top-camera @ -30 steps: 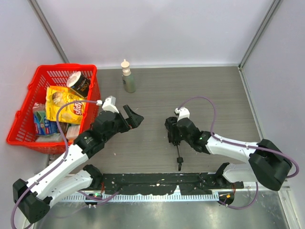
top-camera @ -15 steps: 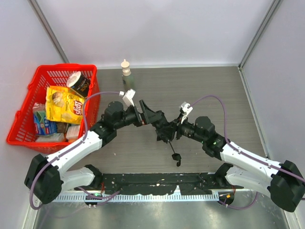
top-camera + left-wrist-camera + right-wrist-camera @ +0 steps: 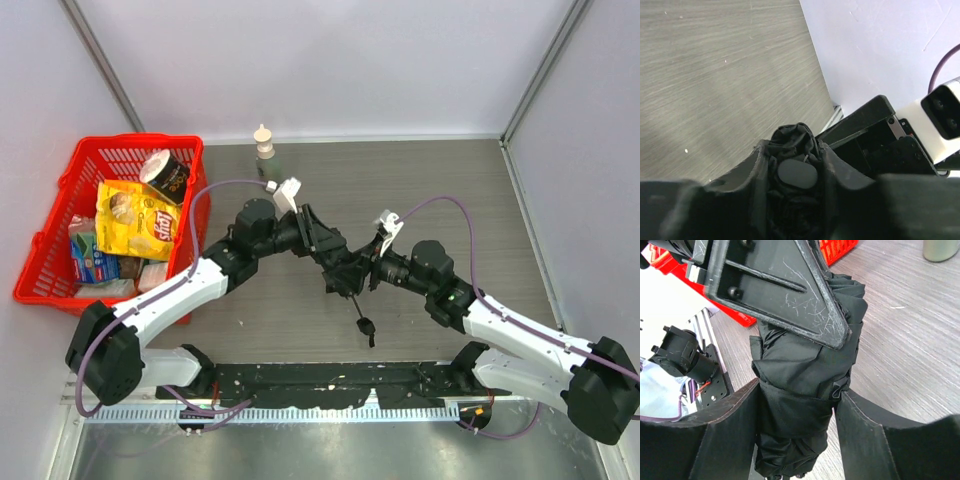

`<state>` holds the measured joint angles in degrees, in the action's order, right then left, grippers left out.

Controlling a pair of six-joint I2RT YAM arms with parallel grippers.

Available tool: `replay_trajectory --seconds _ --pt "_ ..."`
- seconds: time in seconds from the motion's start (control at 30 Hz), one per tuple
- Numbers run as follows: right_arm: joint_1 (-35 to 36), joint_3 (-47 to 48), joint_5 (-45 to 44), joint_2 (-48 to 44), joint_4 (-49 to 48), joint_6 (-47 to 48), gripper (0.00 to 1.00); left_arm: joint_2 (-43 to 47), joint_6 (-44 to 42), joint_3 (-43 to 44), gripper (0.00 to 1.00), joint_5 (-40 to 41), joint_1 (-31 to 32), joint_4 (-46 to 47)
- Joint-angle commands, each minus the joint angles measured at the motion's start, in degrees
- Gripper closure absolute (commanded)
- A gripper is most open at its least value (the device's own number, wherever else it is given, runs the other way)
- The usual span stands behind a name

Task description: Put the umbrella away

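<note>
Middle of the worktop (image 3: 300, 320), we've got the folded umbrella (image 3: 343, 272) caught between both arms. Our right tool (image 3: 796, 412) pinches the bundled fabric from either side. Our left tool (image 3: 792, 172) is narrowed onto the bundle's other end, fingers pressing the cloth. The handle (image 3: 366, 325) hangs lowest, towards the arm bases.

My left claw (image 3: 320, 240) has swung in from the left to mid-table (image 3: 450, 180) and closed from wide open onto the fabric end of the umbrella (image 3: 345, 273). My right claw (image 3: 363, 272) has carried that umbrella leftward to meet it.
</note>
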<state>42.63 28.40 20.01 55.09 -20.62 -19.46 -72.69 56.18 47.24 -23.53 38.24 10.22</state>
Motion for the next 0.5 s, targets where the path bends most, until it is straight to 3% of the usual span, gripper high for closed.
replay_trajectory --seconds 0.0,0.13,0.3,0.4,0.43,0.47 --pt "-0.1 4.0 -3.5 -1.4 -2.6 0.0 0.31 1.3 -6.3 7.0 0.91 3.1 1.2 -6.0" --pt "-0.1 6.4 -9.6 -1.7 3.0 -0.7 0.19 1.5 -9.7 9.4 1.0 6.1 1.4 -10.0" --pt "-0.1 10.2 -16.7 -6.5 14.5 -0.6 0.18 2.8 -15.0 11.9 1.0 12.4 1.4 -16.0" --pt "-0.1 9.9 -21.9 -12.0 18.2 -0.9 0.17 3.5 -20.0 14.5 1.0 18.9 2.5 -18.5" --pt "0.0 10.2 -27.3 -13.1 22.2 -1.3 0.17 3.6 -22.1 15.8 1.0 22.0 3.3 -19.7" --pt "-0.1 10.5 -29.7 -14.6 26.0 -1.5 0.17 3.4 -25.0 17.1 1.0 27.9 5.2 -20.8"
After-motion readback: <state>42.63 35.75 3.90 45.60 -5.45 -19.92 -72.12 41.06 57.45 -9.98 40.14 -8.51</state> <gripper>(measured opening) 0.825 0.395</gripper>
